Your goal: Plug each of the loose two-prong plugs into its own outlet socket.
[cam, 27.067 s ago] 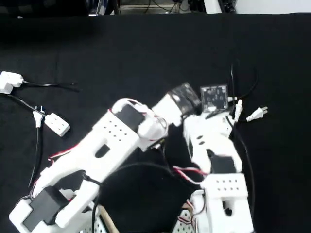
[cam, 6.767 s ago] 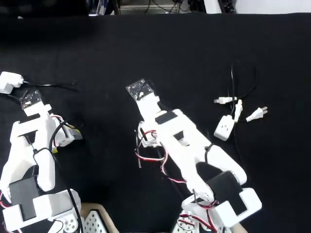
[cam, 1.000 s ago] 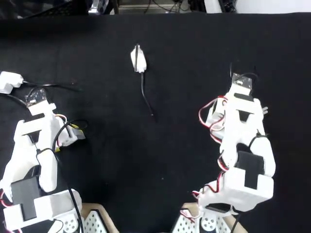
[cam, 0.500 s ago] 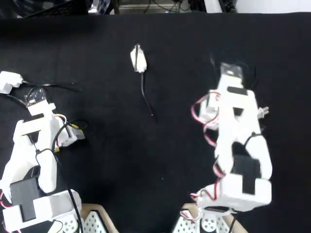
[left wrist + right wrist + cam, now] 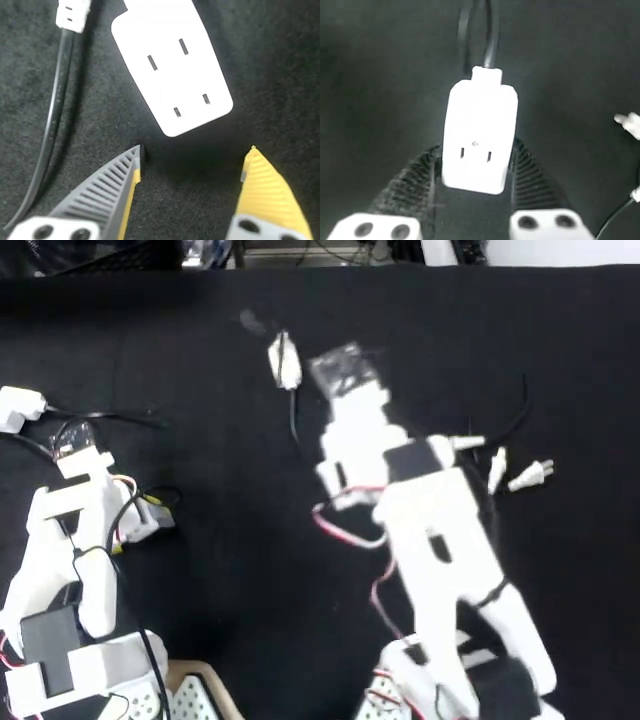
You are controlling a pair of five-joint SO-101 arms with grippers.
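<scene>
My right gripper (image 5: 472, 150) is shut on a white outlet socket (image 5: 479, 140); its black cord (image 5: 491, 35) runs away from the fingers. From above, that gripper (image 5: 345, 372) sits at the middle, nearer me than another white socket (image 5: 284, 360) lying on the cloth. Three loose two-prong plugs (image 5: 497, 468) lie at the right, apart from both arms. My left gripper (image 5: 195, 150) is open just short of a flat white outlet (image 5: 172, 75) with two pairs of slots; nothing is between its fingers. A white plug end (image 5: 72, 12) and its black cable (image 5: 55, 125) lie beside that outlet.
A further white socket (image 5: 20, 405) with a black cable lies at the far left edge. The left arm (image 5: 70, 540) stands over the left side, the right arm (image 5: 430, 530) crosses the middle. Black cloth (image 5: 220, 570) covers the table.
The right arm has swung from over the plugs at the right to the middle, uncovering the plugs. The left arm has moved from the middle to the left and come down to the cloth.
</scene>
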